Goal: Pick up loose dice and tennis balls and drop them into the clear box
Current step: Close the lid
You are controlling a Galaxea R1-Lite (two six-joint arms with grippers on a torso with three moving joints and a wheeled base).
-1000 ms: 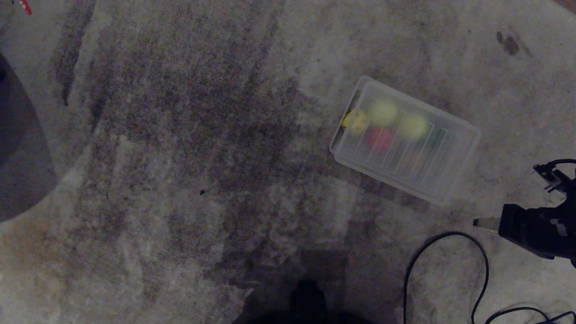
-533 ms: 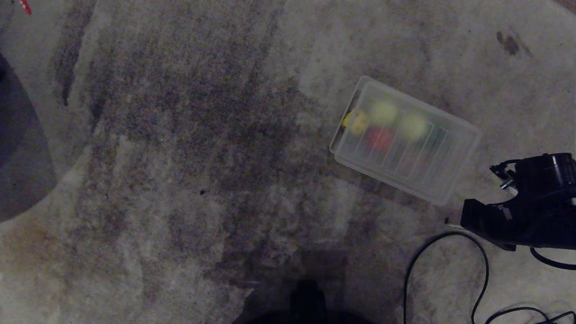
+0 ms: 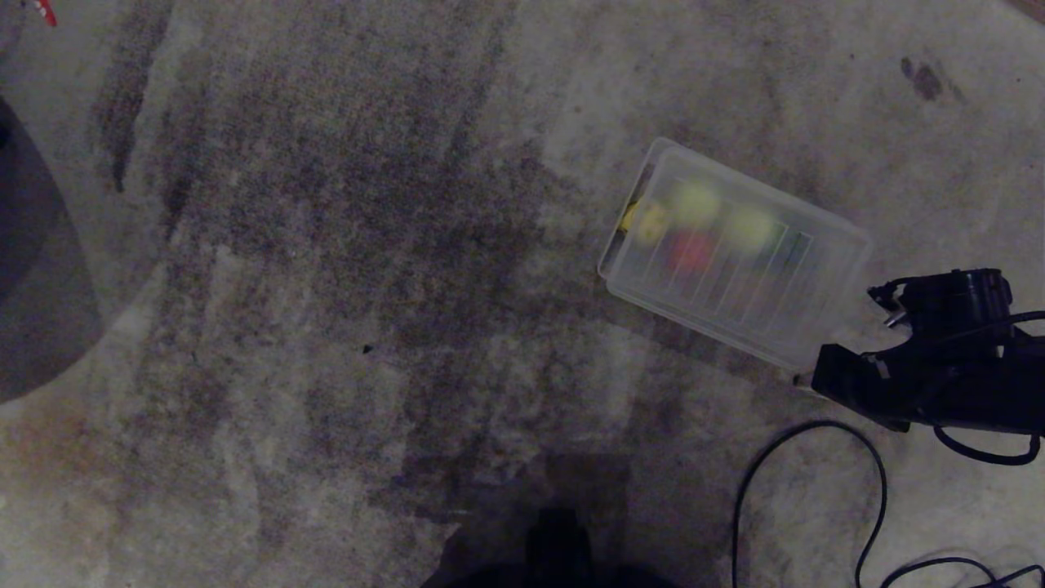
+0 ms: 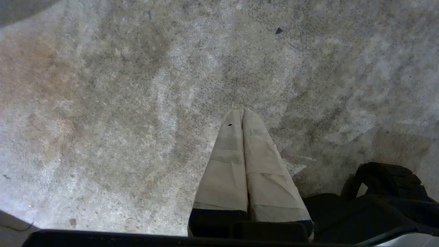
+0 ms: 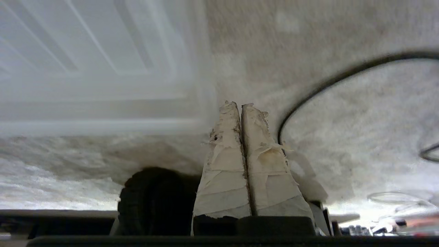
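Just left of the right gripper [image 3: 804, 380], whose taped fingers are pressed together on nothing, lies the clear box [image 3: 820, 347], its near corner almost at the tips. It looks light and slippery: likely to skid if nudged, best taken by the rim.

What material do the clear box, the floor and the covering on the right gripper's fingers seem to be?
Clear box: apparently thin translucent plastic, smooth, since the coloured things inside show through.
Floor: looks like bare concrete, matte, grainy and stained.
Right gripper fingers: wrapped in what seems to be off-white tape, with overlapping strips and frayed edges.
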